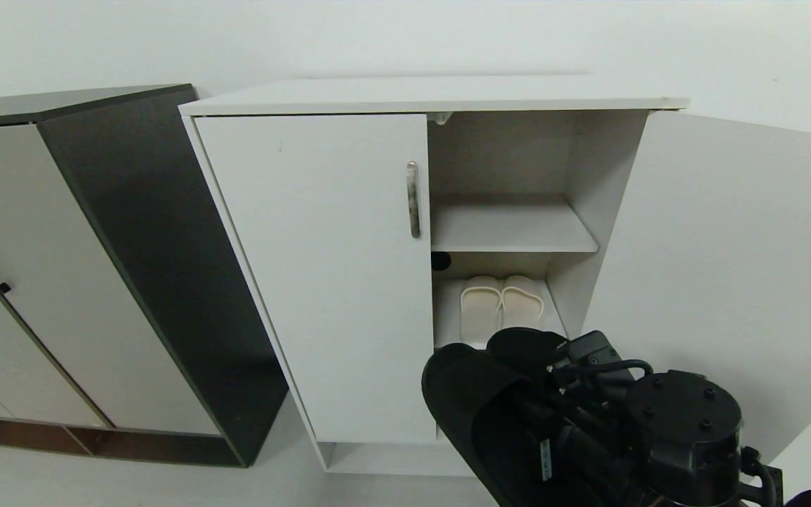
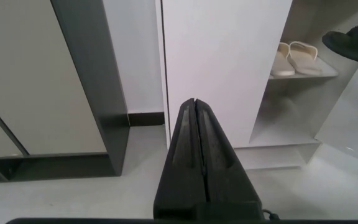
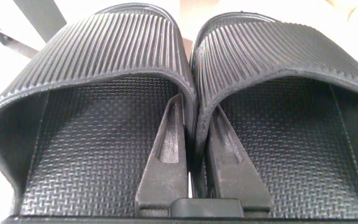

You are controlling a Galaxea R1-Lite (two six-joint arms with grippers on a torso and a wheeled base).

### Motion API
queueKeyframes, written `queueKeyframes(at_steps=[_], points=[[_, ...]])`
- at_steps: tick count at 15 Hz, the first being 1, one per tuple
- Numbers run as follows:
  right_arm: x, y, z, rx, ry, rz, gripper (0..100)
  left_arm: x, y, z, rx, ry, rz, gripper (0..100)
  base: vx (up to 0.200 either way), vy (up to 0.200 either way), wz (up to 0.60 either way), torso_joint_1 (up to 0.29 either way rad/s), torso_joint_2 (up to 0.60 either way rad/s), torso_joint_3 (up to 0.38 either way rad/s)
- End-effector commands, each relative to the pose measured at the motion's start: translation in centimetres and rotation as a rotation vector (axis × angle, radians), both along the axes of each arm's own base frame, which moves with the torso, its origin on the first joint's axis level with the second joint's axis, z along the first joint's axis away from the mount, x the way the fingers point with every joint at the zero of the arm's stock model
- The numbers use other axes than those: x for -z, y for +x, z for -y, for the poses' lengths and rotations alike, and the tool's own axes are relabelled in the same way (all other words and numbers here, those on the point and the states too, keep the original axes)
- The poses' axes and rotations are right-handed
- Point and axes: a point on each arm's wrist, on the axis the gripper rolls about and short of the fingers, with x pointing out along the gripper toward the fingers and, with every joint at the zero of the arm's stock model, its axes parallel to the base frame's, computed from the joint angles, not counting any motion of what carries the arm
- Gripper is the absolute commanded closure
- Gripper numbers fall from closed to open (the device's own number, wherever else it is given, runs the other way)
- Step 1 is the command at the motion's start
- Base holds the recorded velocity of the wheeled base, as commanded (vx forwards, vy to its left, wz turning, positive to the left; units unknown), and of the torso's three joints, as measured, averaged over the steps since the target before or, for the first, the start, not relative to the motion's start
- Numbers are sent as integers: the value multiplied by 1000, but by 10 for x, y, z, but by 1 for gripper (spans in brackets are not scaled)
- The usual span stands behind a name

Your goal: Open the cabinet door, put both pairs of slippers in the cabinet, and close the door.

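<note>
Right gripper [image 3: 196, 107] clamps black slippers [image 1: 472, 398] by their inner walls. Cabinet shelf [image 1: 448, 313] with white slippers [image 1: 502, 301] lies at 12 o'clock. Left gripper [image 2: 194, 107] closed, empty.

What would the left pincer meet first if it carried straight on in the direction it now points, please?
Most likely the white cabinet's closed door: the shut left pincer points at that panel, with nothing seen between them. How far off it is cannot be judged.
</note>
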Motion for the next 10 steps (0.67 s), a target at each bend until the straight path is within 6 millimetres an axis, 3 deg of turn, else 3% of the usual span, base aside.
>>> queueKeyframes(at_steps=[1,7,8,10], points=[[0,0,0,-1,0,0,100,0,0,0,0,0,1,100,0,0,0,-7,139,144],[4,2,-3,0,-3,0,100,0,0,0,-1,0,1,100,0,0,0,1,23,16],[4,2,-3,-2,-1,1,100,0,0,0,-1,0,1,100,0,0,-600,-2,2,2],[5,2,-3,-2,-4,-3,100,0,0,0,0,0,1,100,0,0,0,0,0,0]])
